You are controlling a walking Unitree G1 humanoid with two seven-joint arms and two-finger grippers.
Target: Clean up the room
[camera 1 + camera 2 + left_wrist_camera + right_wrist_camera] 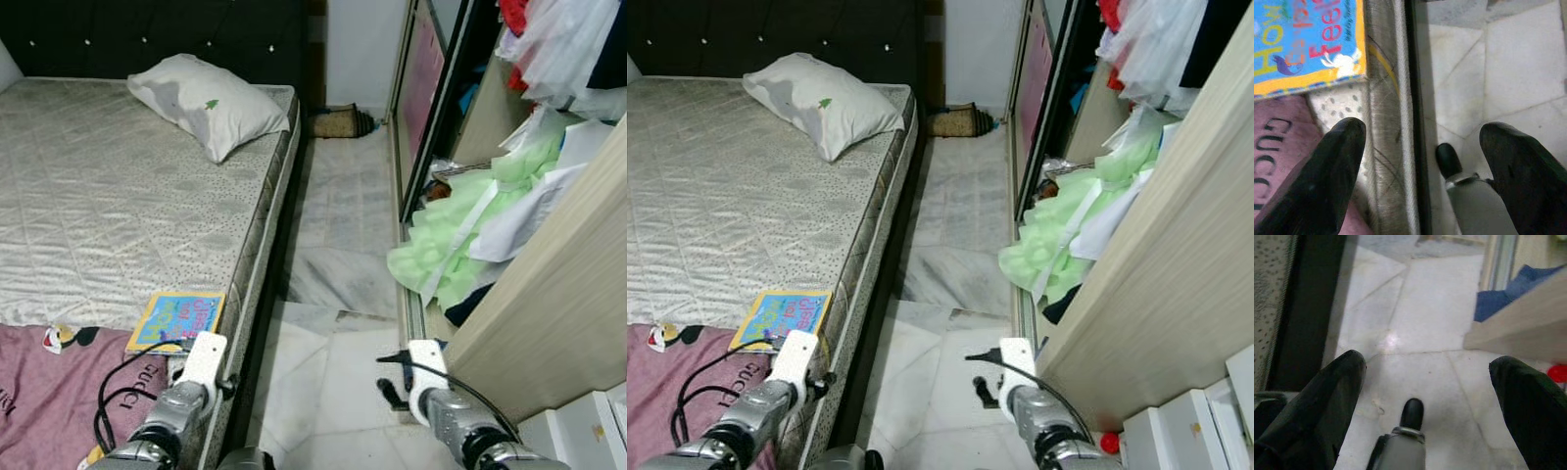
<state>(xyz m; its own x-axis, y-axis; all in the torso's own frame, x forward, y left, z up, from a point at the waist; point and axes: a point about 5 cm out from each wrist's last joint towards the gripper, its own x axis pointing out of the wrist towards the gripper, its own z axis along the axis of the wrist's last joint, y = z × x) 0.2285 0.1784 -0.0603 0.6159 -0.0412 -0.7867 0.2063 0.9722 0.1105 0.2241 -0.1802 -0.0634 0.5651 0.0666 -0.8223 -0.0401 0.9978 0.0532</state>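
A colourful children's book [176, 320] lies flat at the mattress [98, 196] edge, beside a pink printed cloth [49, 392]. My left gripper [1420, 142] hovers open over the bed's side edge, with the book [1303, 39] and pink cloth [1278, 142] just past one finger. Over the white floor tiles in the aisle, my right gripper [1425, 377] is open and holds nothing. Light green clothes [451, 230] spill out of the open wardrobe on the right.
A grey-white pillow [211, 103] lies at the head of the bed. A woven basket [338, 120] stands at the far end of the narrow aisle. A wooden wardrobe panel [558, 294] and white boxes [588, 426] bound the right side. Blue fabric [1503, 293] and a small red object [1558, 373] lie nearby.
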